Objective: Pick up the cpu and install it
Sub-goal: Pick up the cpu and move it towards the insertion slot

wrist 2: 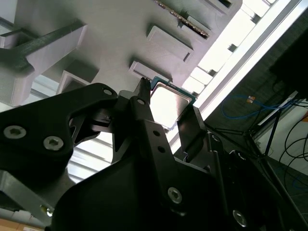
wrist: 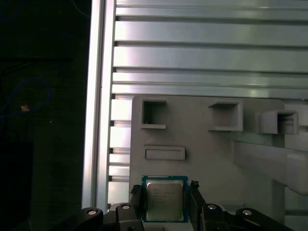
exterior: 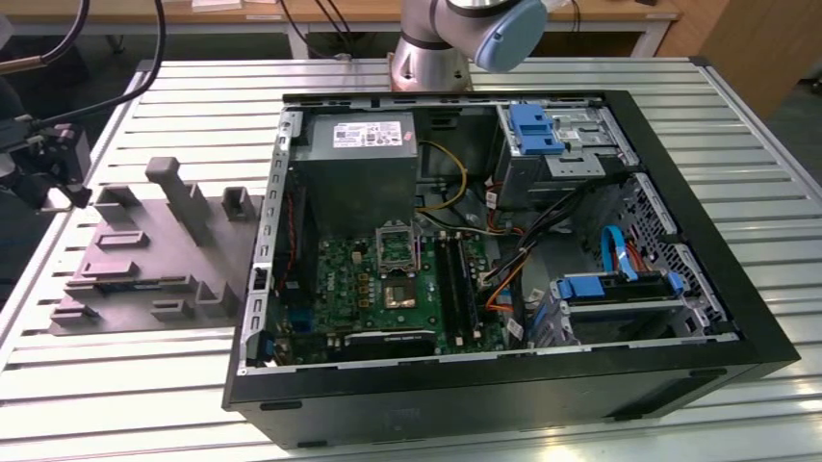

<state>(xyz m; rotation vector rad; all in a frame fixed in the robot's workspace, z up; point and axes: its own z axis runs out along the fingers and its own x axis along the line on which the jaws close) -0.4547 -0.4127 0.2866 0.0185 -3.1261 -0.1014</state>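
Middle of frame: a black hand point(wrist 2: 167, 100) clamps a square silvery cpu point(wrist 2: 169, 103) between two fingers point(wrist 2: 144, 110). Behind it, a grey holder point(wrist 2: 120, 33) with raised blocks sits on a slatted metal bench point(wrist 2: 216, 55).

Slatted aluminium table point(exterior: 752, 183); wooden desk point(exterior: 346, 12) behind; dark floor point(wrist: 43, 163).

Claw point(wrist: 165, 190) with cpu point(wrist: 164, 204) over grey fixture point(exterior: 129, 289) corner — bare tabletop point(wrist: 202, 48) slats beyond. Upright posts point(exterior: 180, 197) stand between it and open case point(exterior: 514, 395); cables point(exterior: 514, 255) crowd one side of socket point(exterior: 398, 291) — open above.
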